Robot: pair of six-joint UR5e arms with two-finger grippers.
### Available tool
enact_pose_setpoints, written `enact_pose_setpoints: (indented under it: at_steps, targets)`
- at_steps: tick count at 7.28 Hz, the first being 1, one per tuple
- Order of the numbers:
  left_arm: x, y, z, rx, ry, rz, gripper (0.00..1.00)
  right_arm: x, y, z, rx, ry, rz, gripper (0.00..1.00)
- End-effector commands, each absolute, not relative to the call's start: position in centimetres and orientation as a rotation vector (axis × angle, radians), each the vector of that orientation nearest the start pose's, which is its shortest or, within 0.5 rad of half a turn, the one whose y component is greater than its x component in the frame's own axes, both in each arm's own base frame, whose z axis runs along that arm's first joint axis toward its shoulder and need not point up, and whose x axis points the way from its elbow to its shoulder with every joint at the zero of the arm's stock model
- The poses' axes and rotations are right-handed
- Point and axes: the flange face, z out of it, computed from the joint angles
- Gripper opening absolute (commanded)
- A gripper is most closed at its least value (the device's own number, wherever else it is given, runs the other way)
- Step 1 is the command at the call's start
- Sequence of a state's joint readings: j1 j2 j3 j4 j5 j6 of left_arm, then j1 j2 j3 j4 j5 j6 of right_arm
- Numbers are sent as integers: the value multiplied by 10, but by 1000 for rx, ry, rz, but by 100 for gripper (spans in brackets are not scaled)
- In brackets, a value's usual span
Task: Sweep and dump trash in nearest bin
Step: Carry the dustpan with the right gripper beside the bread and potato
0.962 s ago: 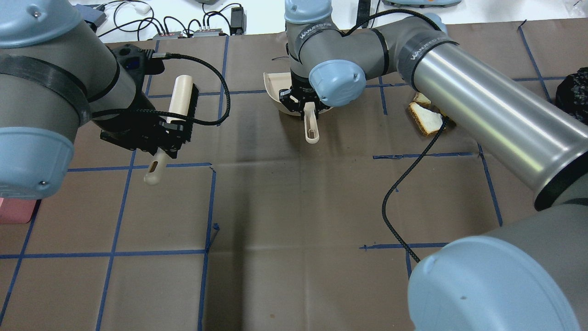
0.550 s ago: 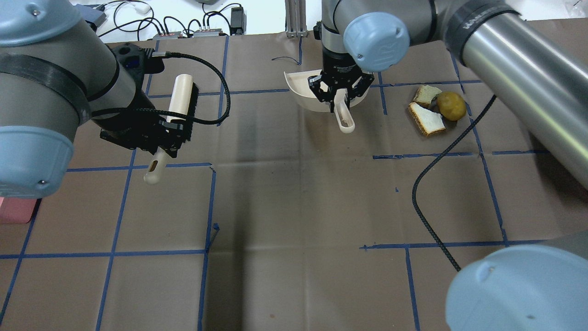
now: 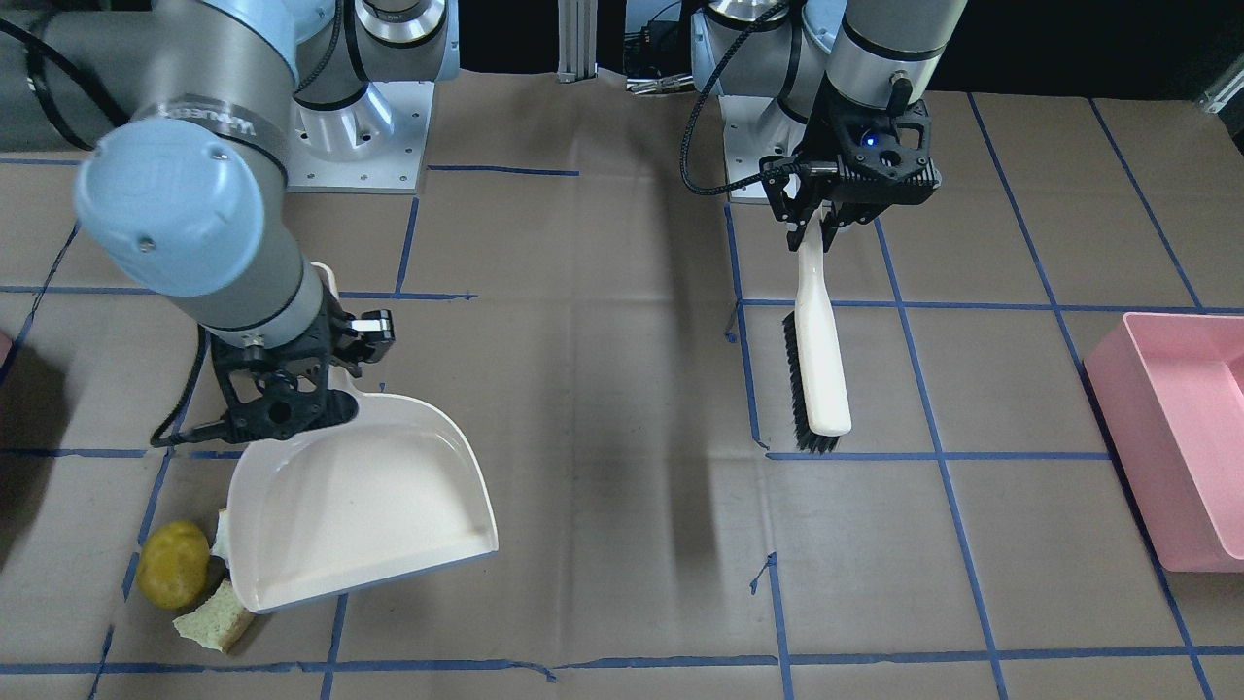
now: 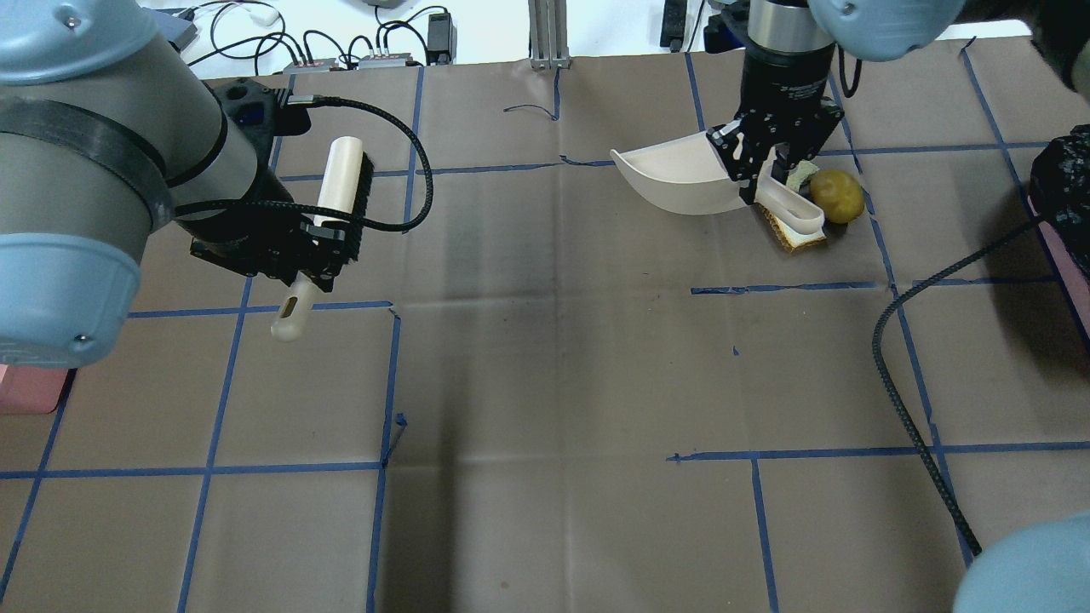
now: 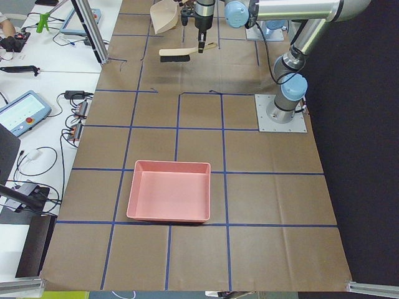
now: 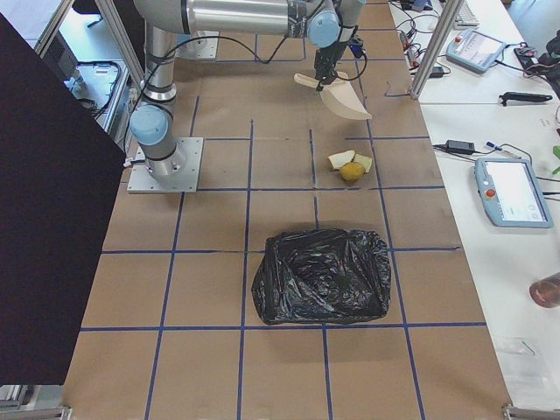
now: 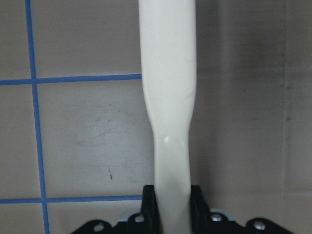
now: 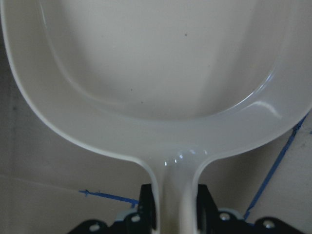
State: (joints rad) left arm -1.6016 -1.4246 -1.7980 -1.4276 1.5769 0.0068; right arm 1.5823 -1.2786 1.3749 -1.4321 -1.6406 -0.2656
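The trash lies at the far right of the table: a yellow-brown potato and two torn bread pieces. They also show in the front view, potato and bread. My right gripper is shut on the handle of a cream dustpan, held tilted just left of the trash, its handle over one bread piece. My left gripper is shut on a cream brush with black bristles, held over the table's left part. The bin is a pink sliver at the right edge.
A black plastic bag lies over the bin at the table's right end. A large pink tub stands at the left end. Blue tape lines grid the brown table cover. A black cable hangs from the right arm.
My right arm has carried the dustpan to the right, from the table's middle back to beside the trash. The left arm and the brush have barely moved.
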Motion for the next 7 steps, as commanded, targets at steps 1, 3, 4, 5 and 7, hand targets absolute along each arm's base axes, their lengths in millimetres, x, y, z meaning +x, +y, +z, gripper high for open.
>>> enact_pose_setpoints:
  at_steps: [1,3,4,5,7]
  targets:
    - [-153,-423,472,82,3163,-140,0,36,-546,414,-607,3080,438,9]
    - [-163,-408,483,101,3241,-179,0,-64,-520,407,-804,3020,366,9]
    - [-172,-403,486,140,3240,-172,0,-106,-518,404,-954,3037,400,9]
    - [-189,-401,481,205,3248,-151,0,-132,-522,406,-1193,2991,379,9]
    - [-241,-416,458,363,3237,-110,0,-170,-537,401,-1628,2843,320,8]
